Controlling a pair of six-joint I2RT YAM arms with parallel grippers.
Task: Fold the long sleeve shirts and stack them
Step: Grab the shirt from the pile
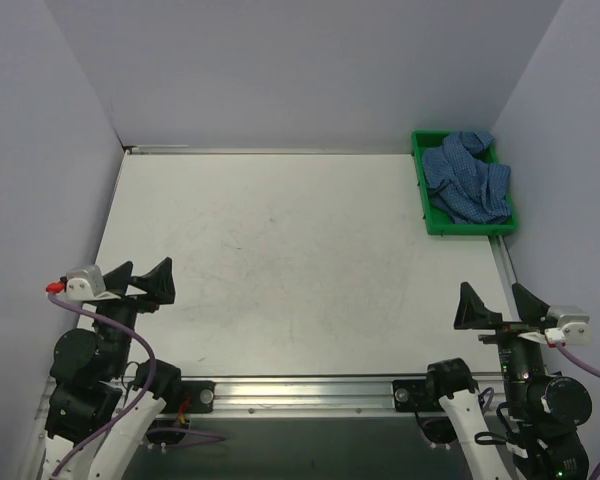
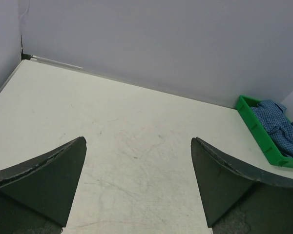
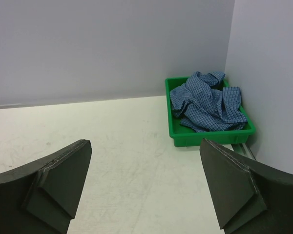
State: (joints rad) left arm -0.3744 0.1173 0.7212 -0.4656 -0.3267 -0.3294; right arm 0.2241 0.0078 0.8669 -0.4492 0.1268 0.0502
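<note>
left end effector (image 1: 142,270), right end effector (image 1: 492,297) spread wide, empty; scuffed white table (image 1: 280,260); pale walls (image 1: 300,70); shirt (image 1: 467,178) in green tray (image 1: 468,229).

Shirt (image 1: 467,178) in bin (image 1: 421,195), table's (image 1: 280,260) far-right corner

No legible text, number, brand or sign is observed in any view. Nothing readable is made out on the shirt (image 3: 205,102), green bin (image 3: 210,137) or table (image 1: 280,260).

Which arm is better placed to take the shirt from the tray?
Right. The right gripper, open, is nearer the green tray holding the crumpled blue shirt; the left gripper is across the table.
</note>
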